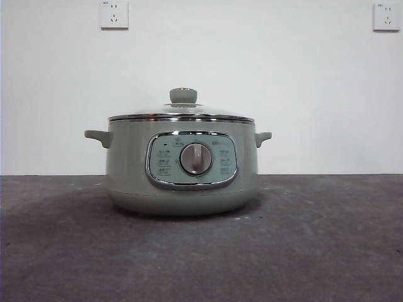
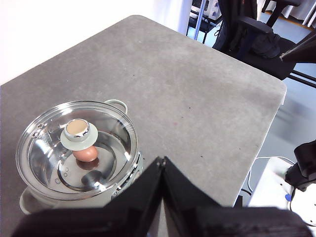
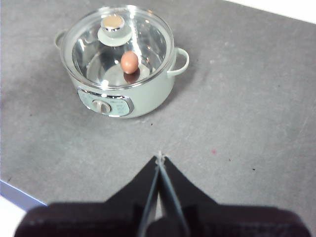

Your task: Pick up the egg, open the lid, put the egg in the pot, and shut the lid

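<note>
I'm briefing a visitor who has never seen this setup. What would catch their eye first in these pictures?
The sage-green electric pot stands alone in the middle of the dark grey table, its dial facing the front camera. Its glass lid is on, and through it the brown egg shows lying on the shiny pot floor. Both tools, left and right, are shut and held above the table, away from the pot.

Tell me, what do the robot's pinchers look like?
Both are black. The left gripper has two flat, wedge-shaped jaws that narrow to a thin point. The right gripper looks the same, with a pale sliver between its tips. No cables or markings show on either.
</note>
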